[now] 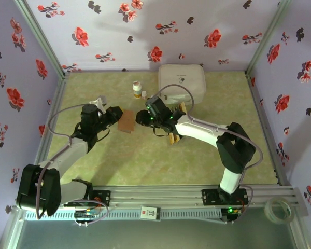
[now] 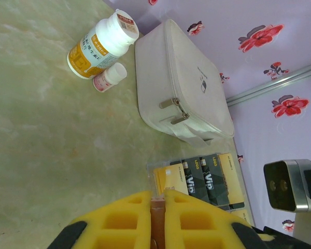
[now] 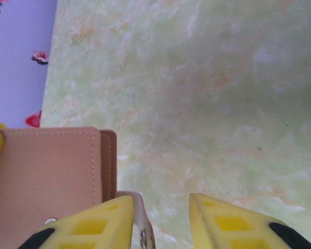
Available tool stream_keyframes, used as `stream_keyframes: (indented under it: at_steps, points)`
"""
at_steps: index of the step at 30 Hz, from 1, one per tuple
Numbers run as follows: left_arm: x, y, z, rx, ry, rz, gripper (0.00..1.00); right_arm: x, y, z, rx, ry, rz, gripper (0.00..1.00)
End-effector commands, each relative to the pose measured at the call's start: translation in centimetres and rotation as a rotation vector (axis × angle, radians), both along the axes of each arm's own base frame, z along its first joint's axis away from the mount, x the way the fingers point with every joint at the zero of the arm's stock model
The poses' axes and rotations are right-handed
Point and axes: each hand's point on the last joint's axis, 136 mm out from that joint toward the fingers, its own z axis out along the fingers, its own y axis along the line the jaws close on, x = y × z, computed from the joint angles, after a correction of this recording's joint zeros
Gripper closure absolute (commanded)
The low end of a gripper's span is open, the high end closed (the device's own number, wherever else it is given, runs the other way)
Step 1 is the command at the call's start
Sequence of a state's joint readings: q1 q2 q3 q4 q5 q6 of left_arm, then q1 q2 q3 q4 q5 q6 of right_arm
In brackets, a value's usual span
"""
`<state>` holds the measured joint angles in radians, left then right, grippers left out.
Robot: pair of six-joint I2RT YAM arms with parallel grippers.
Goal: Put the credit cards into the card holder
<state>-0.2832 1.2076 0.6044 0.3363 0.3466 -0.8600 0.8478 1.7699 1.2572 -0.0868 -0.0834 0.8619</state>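
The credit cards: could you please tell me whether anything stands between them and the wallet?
Nothing on the table does: bare tabletop lies between the cards and the wallet pinched in the left gripper. The open right gripper hangs over that stretch, beside the wallet.

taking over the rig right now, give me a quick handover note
The left end effector is shut on the edge of the wallet.
The right end effector is open, with the wallet's snap flap just inside one finger.
The cards lie side by side near the white box, none picked up.
Done: wallet held.
Left: open it and put every card in.
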Motion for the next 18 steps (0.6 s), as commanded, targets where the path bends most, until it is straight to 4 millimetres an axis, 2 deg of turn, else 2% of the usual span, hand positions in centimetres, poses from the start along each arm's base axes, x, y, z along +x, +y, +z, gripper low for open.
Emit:
stream_keyframes:
  at_steps: [1,11,15,18]
  points:
    - [0.4,-0.1,0.8,0.010,-0.044,0.000,1.00,0.1,0.6,-0.6,0.048,0.024,0.008,0.68]
    - [0.5,0.0,0.6,0.012,-0.043,0.007,1.00,-0.3,0.9,-1.9,0.077,0.056,0.015,0.70]
    - [0.6,0.0,0.7,0.012,-0.044,0.009,1.00,-0.3,1.0,-2.4,0.080,0.061,0.016,0.78]
    - [0.6,0.0,0.7,0.011,-0.042,0.007,1.00,-0.2,1.0,-2.4,0.091,0.058,0.015,0.90]
